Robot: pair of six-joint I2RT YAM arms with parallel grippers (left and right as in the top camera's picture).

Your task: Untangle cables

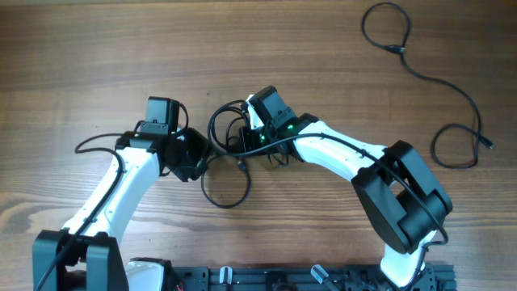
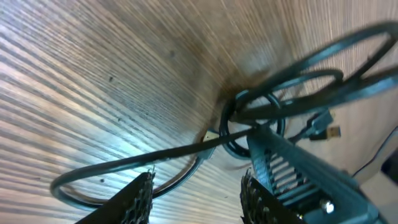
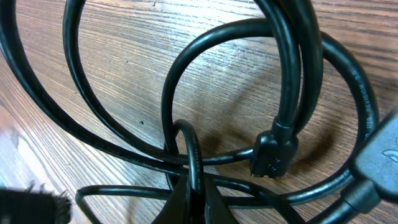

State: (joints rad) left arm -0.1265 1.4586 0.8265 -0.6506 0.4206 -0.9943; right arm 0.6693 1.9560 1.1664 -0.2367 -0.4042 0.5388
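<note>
The tangle of black cables [image 1: 220,123] lies at the table's middle, between my two arms, with one loop [image 1: 225,200] trailing toward the front. My right gripper [image 3: 196,190] is shut on one strand of the cables [image 3: 186,140], and a plug [image 3: 273,155] rests just beyond it. My left gripper [image 2: 196,182] is open with nothing between its fingers. A strand of the cables [image 2: 180,149] runs across just past its tips. In the overhead view the left gripper [image 1: 196,159] sits at the tangle's left edge and the right gripper [image 1: 242,142] at its right.
A separate black cable [image 1: 440,82] lies stretched out at the far right, looped at both ends. The arms' own thicker wires run along their white links. The arm bases [image 1: 242,279] line the front edge.
</note>
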